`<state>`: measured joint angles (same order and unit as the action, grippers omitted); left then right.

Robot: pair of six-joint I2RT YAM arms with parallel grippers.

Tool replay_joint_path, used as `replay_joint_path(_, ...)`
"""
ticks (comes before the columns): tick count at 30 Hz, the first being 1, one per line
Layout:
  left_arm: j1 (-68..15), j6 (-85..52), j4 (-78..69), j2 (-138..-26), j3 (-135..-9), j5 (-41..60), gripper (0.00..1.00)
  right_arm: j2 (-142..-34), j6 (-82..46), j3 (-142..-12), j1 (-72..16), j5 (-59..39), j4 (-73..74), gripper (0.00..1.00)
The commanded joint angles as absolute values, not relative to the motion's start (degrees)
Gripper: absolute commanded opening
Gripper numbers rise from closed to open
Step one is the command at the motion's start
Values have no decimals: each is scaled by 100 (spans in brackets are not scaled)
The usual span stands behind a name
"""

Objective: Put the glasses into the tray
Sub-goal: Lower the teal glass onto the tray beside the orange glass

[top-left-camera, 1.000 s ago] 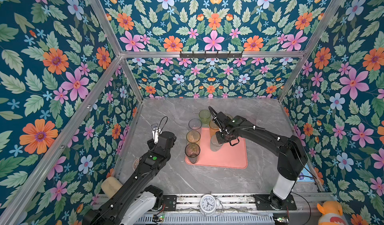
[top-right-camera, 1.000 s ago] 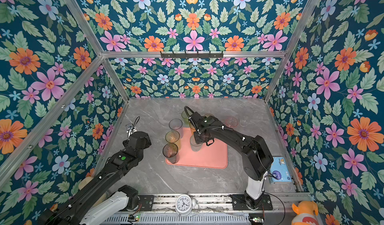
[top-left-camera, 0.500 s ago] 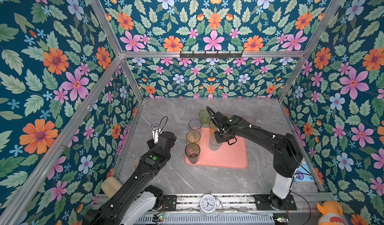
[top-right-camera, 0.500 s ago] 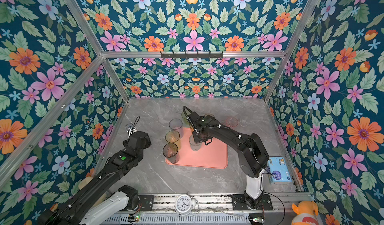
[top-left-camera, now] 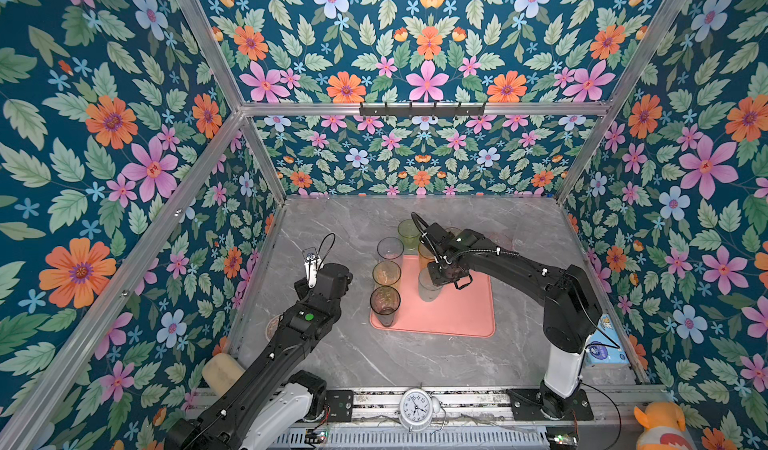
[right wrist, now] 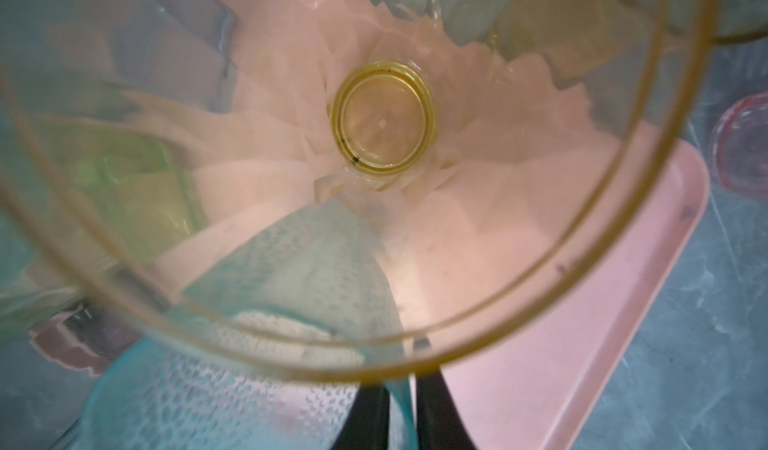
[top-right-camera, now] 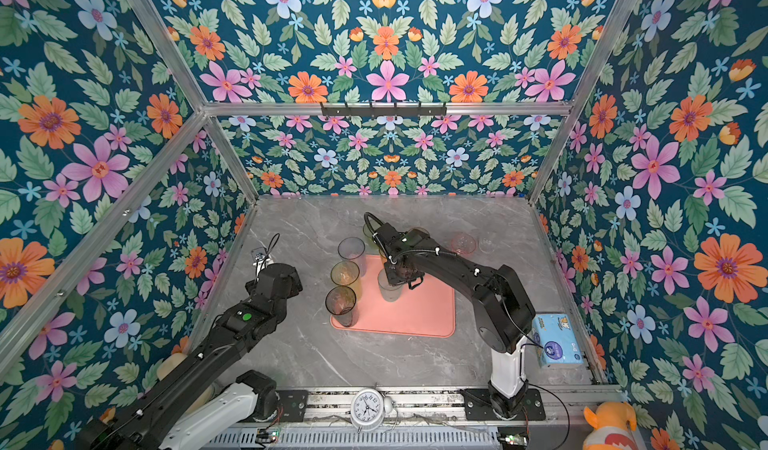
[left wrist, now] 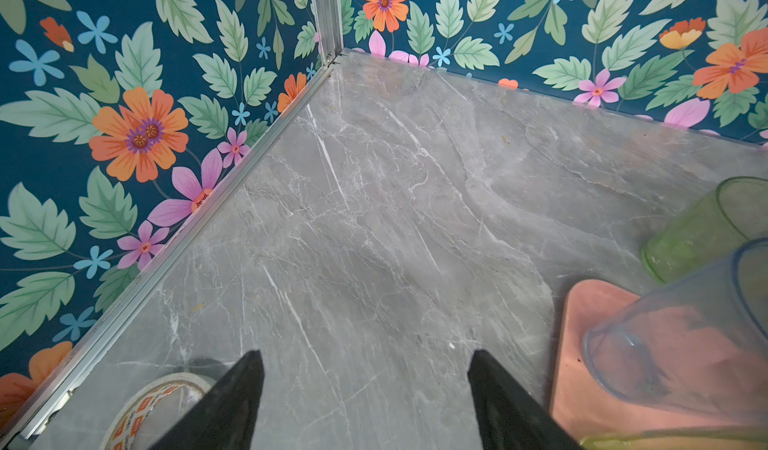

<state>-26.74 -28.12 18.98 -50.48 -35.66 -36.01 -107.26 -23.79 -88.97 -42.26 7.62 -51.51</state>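
The salmon-pink tray lies mid-table. Along its left edge stand a smoky glass, an amber glass and a greyish clear glass, with a green glass just behind. My right gripper is shut on the rim wall of a pale blue glass, which stands upright on the tray. Another amber glass stands right beside it. A short pink glass sits on the table behind the tray. My left gripper is open and empty over bare table, left of the tray.
A tape roll lies by the left wall under my left arm. A blue tissue pack sits at the right wall. On the front rail stands an alarm clock. The tray's right half holds nothing.
My right gripper and the pale blue glass have shifted slightly to the left over the tray. The left arm has not moved.
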Motion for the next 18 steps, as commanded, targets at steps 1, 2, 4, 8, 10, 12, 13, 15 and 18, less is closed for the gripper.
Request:
replay_joint_path(1,-2674,-2806,1899,-5023,-3551,-3644,80,-10733,-2420,-8925,-4236,758,-5311,19)
replay_joint_path(2,-2672,-2804,1904,-5019,-3555,-3645,80,-10727,-2434,-8936,-4236,763,-5320,20)
replay_joint_path(4,-2672,-2804,1913,-5007,-3560,-3644,80,-10715,-2429,-8938,-4236,770,-5323,21)
replay_joint_path(8,-2672,-2807,1909,-5019,-3560,-3642,80,-10664,-2426,-8983,-4236,791,-5352,23)
replay_joint_path(10,-2674,-2805,1914,-5027,-3560,-3639,80,-10645,-2426,-9018,-4236,809,-5370,23)
replay_joint_path(12,-2672,-2809,1910,-5027,-3560,-3639,80,-10626,-2419,-9041,-4233,787,-5357,24)
replay_joint_path(13,-2676,-2810,1909,-5015,-3560,-3639,80,-10617,-2410,-9053,-4236,757,-5351,24)
replay_joint_path(15,-2672,-2804,1916,-5011,-3560,-3639,80,-10609,-2420,-9061,-4236,707,-5342,24)
replay_joint_path(18,-2674,-2821,1916,-4997,-3553,-3639,80,-10621,-2432,-9063,-4236,627,-5313,24)
